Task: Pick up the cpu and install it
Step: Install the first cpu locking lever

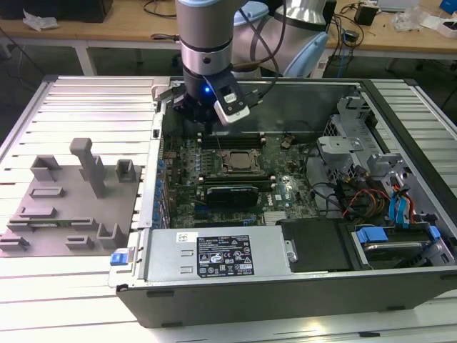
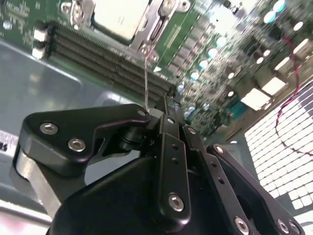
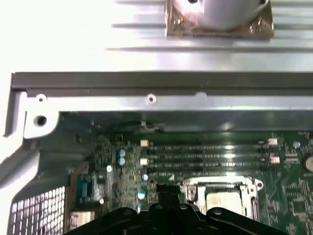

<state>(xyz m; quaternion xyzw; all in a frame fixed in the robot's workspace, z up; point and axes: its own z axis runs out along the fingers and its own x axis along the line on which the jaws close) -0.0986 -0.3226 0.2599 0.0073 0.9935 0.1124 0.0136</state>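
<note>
The cpu (image 1: 235,161), a silver-grey square, lies flat inside the silver metal socket frame on the green motherboard (image 1: 285,189). It appears in both wrist views, cpu (image 2: 120,17) and cpu (image 3: 222,201). My gripper (image 1: 207,123) hangs over the board's far edge, just beyond the memory slots and apart from the cpu. Its black fingers (image 2: 168,142) are pressed together, gripper (image 2: 164,105), gripper (image 3: 166,188). A thin metal rod (image 2: 145,78) runs from the socket frame up to the fingertips; whether it is held I cannot tell.
The open computer case (image 1: 240,153) holds a power supply (image 1: 214,251) at the front and drive bays with blue tabs (image 1: 371,234) at the exterior view's right. A grey fixture block (image 1: 71,200) stands on the slatted table at the exterior view's left.
</note>
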